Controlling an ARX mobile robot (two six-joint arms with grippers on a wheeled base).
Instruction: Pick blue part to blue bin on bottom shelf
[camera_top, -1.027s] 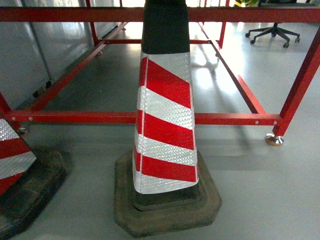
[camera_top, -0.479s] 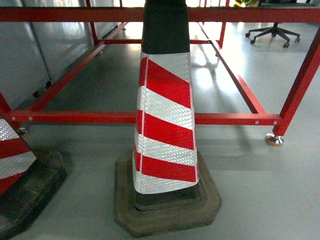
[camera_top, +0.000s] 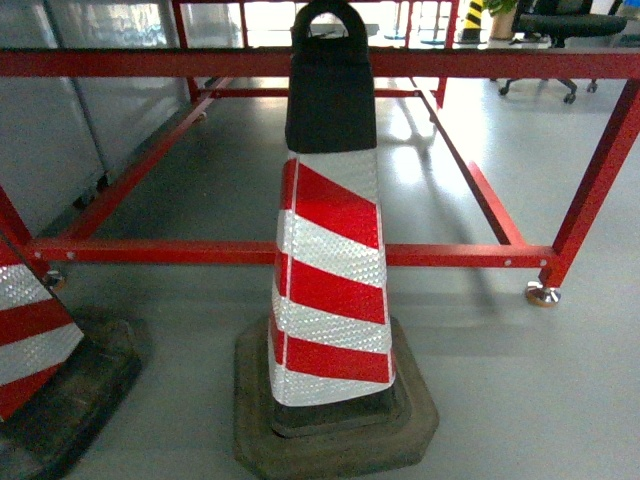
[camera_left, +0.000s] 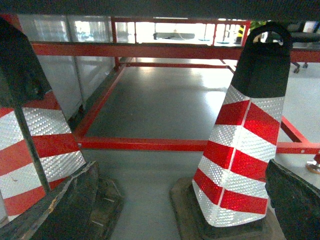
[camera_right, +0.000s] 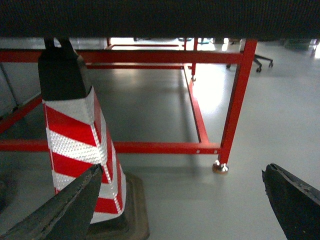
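Against the head view of a moment earlier, the striped traffic cone (camera_top: 332, 265) sat lower in frame with its black looped top fully visible — the camera had tilted up or backed off, so the robot was judged to be in transit. Both pincers stood spread and empty, the left pincer (camera_left: 175, 210) and right pincer (camera_right: 182, 205) showing only wide-apart fingertips. No blue part, blue bin or bottom shelf appeared — only the red frame (camera_top: 300, 252) and grey floor (camera_top: 520, 400).
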